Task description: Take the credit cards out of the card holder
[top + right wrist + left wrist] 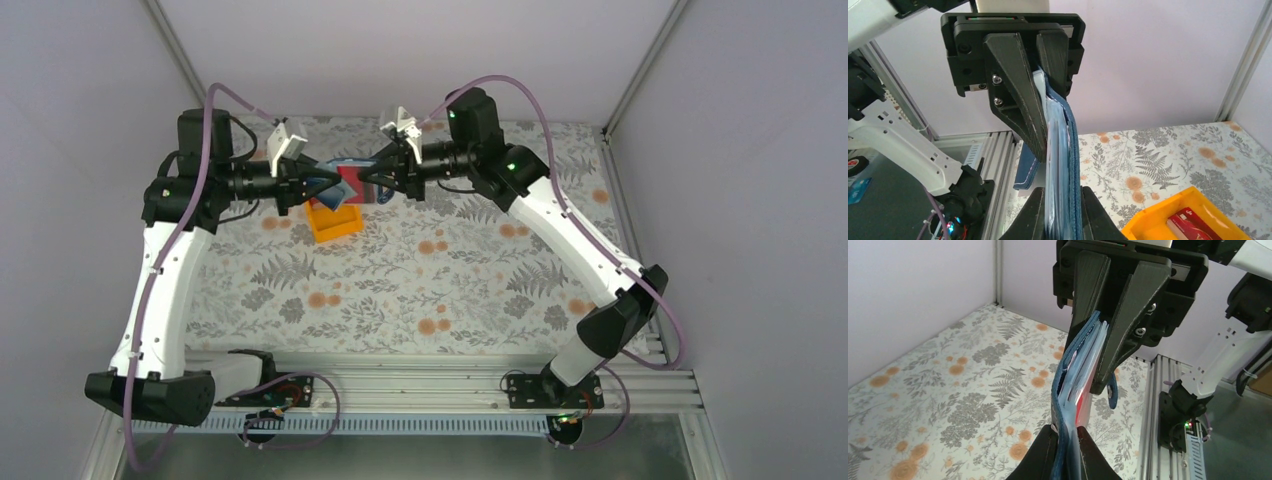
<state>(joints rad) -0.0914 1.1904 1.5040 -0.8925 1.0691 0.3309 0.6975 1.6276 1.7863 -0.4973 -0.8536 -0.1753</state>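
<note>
Item: card holder [1066,390], blue bifold, slung between both pincers; left gripper [1065,432] pinches one edge, right gripper [1060,195] the opposite. We judge: grip only the red credit card [1084,402], pull straight out, holder kept taut.

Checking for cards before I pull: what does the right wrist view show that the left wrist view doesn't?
Only right wrist: the orange tray with a red card lying in it. Only left wrist: a red card edge inside the wallet, plus its dark tab. Both: the blue wallet held in the air, clamped at opposite ends by the left gripper and right gripper.
</note>
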